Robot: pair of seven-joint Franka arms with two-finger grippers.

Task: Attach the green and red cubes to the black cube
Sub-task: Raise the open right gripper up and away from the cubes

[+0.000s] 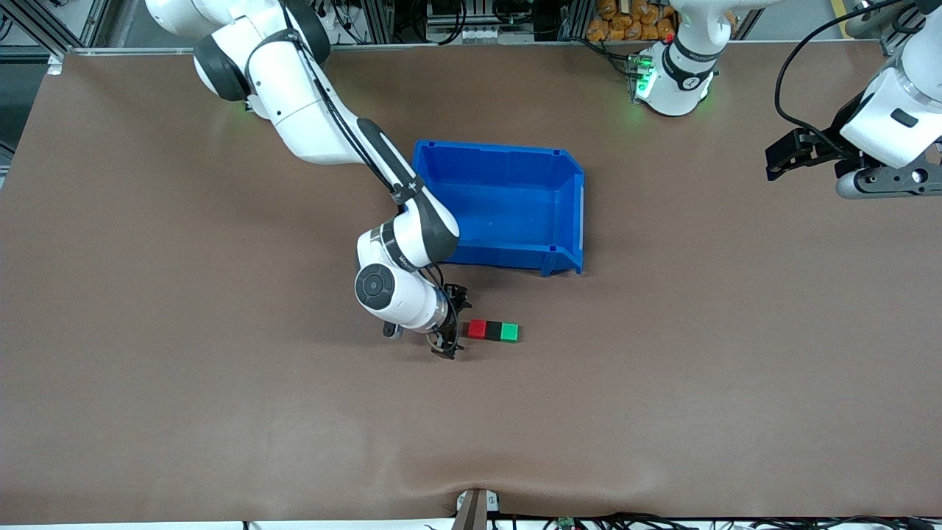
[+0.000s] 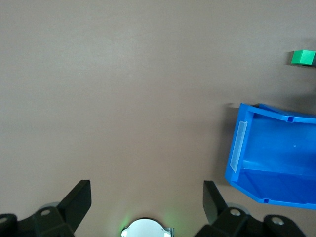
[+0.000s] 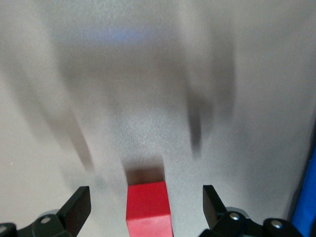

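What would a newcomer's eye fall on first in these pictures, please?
Probably the big blue bin mid-table. Nearer the front camera, the red cube, black cube and green cube sit in a touching row, with the open right gripper just beside the red one. The open left gripper waits at its own end.

Three cubes in a touching row, nearer my front camera than the bin.

I see the black cube between red cube, right-arm end, and green cube; right gripper just beside the row.
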